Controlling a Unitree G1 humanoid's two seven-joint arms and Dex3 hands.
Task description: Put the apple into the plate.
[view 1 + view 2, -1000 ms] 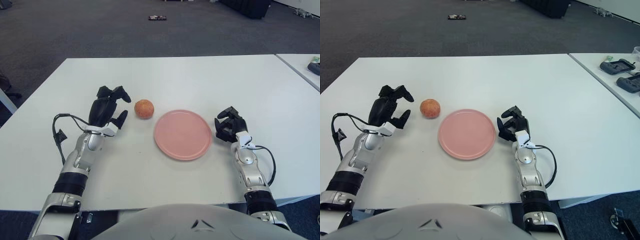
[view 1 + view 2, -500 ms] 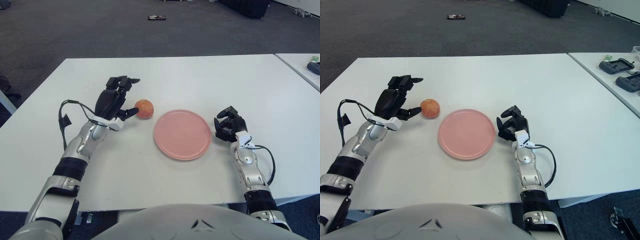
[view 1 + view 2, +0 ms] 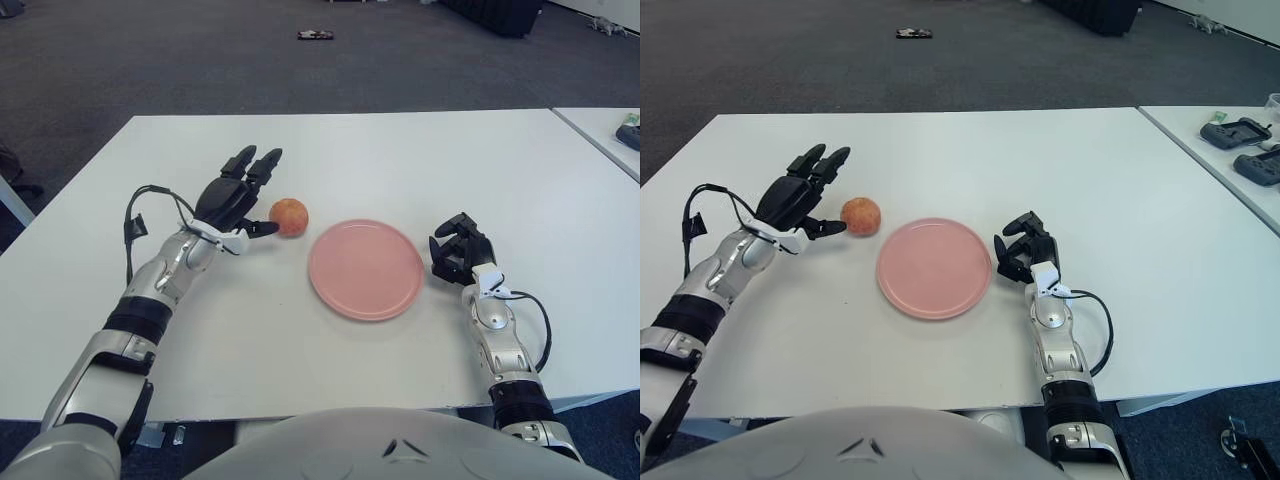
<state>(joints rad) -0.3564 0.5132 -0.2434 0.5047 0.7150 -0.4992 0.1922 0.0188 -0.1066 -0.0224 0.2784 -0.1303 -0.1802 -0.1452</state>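
Two hands, left hand [image 3: 238, 196] spread wide beside apple [image 3: 288, 216], right hand [image 3: 457, 250] curled empty beside plate [image 3: 365, 268]

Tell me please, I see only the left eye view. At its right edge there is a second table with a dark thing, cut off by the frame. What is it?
Observer: The right eye view shows it whole. It is a dark handheld device lying on the side table.
Operator: Is it alone there?
Observer: No. A second dark device lies nearer to the robot, partly cut by the picture's edge.
Operator: Thank you. In my view the left hand is open beside the apple, and the right hand shows curled, right of the pink plate. Both are apart from that table.
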